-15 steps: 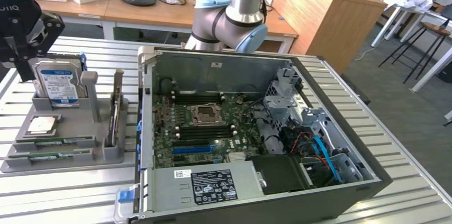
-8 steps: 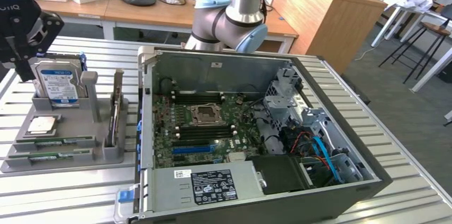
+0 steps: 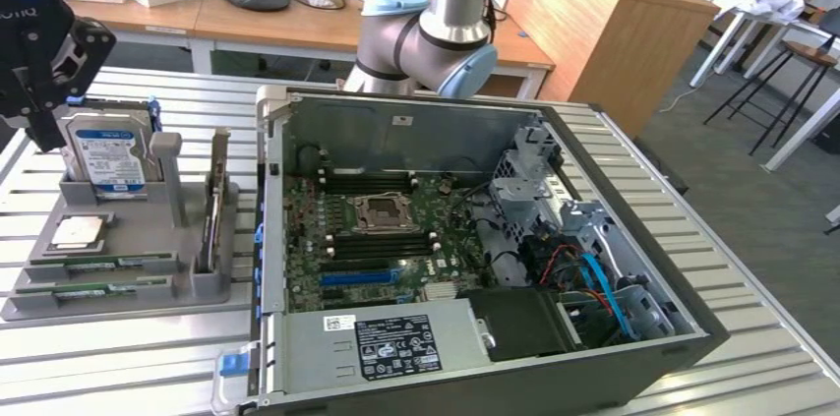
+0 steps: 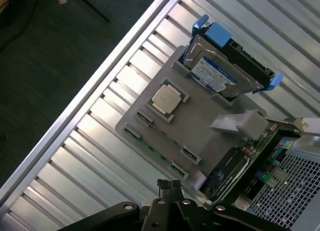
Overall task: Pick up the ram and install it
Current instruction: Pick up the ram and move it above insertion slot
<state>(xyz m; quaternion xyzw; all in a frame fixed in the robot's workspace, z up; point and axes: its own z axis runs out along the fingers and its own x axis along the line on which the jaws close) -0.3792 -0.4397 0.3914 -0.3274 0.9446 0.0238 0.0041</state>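
- Hung the gripper (image 4: pixel 170 189) above the grey tray (image 4: pixel 200 127), fingers (image 4: pixel 163 193) pressed together with nothing between them.
- Spotted the ram (image 3: pixel 100 264) lying flat in its slot along the tray's edge nearest the exterior camera, with a second stick (image 3: pixel 92 289) just beside it, both untouched.
- Shared that tray with a hard drive (image 3: pixel 105 155), a processor chip (image 3: pixel 77 231) and an upright expansion card (image 3: pixel 216 205).
- Sat just beside the open computer case (image 3: pixel 393 126) on the same slatted surface (image 3: pixel 118 367), case toward the exterior view's right.
- Read as the approach to the pick: nothing grasped, nothing installed, and no stick made out standing on the motherboard (image 3: pixel 315 229).
- Called, by the look of it, for parting the fingers first, then lining them up across the narrow board and coming down square, so as to take one stick without nudging its neighbour or the tray walls.
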